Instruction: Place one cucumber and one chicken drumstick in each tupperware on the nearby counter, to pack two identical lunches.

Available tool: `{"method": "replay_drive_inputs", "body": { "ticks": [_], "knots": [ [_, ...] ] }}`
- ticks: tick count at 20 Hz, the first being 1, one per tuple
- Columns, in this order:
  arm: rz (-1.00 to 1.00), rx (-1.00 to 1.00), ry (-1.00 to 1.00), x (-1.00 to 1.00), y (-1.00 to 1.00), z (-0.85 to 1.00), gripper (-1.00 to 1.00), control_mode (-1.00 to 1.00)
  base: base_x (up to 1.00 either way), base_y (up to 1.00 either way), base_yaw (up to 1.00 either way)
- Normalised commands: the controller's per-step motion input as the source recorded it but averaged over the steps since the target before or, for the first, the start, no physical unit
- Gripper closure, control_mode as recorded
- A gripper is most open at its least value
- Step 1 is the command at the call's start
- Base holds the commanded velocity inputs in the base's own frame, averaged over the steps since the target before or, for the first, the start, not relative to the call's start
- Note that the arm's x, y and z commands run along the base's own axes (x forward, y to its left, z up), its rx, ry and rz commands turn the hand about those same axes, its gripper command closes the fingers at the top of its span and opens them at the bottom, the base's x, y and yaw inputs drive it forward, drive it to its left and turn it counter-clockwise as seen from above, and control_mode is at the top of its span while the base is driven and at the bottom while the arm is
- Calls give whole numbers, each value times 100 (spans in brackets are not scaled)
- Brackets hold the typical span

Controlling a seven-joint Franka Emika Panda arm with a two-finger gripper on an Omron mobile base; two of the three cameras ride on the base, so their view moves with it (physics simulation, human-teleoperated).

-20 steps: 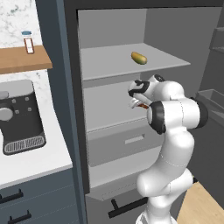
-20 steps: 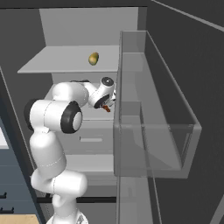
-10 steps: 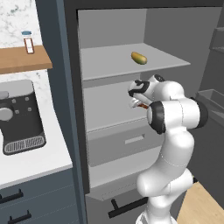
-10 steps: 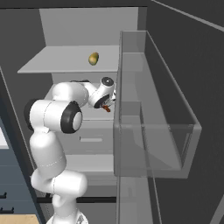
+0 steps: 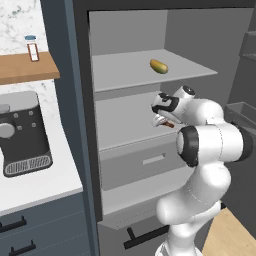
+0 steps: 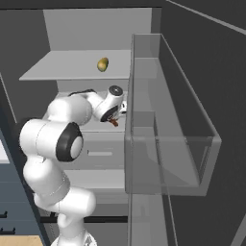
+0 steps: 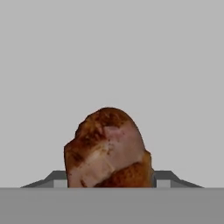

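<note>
Inside the open fridge, my gripper reaches over the middle shelf and is shut on a chicken drumstick. The right base view has the gripper with the red-brown drumstick just under the hand. In the hand view the drumstick stands brown and pinkish between the two finger tips, which press on its sides. The cucumber and the tupperware are out of view.
A yellowish oval food lies on the upper shelf. A grey drawer sits under the middle shelf. The clear door bin stands close on the right. On the white counter to the left is a coffee machine.
The fingers have closed in on the drumstick. The arm has shifted a little, and the rest of the scene stands as before.
</note>
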Motion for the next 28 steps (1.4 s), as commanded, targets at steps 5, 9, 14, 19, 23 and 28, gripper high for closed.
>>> {"method": "replay_drive_inputs", "body": {
  "ticks": [5, 9, 14, 19, 23, 28],
  "knots": [
    [0, 0, 4, -94, 0, 69, 100, -100, 0, 0, 0],
    [0, -2, 16, -91, 0, 88, 100, -100, 0, 0, 0],
    [0, -5, 14, -100, 0, 30, 100, -100, 0, 0, 0],
    [-1, -9, 5, -100, 18, -1, 100, -100, 0, 0, 0],
    [-7, -8, 4, -89, 25, -1, 100, -100, 0, 0, 0],
    [-5, -2, 0, -62, 6, 0, 100, -100, 0, 0, 0]
  ]
}}
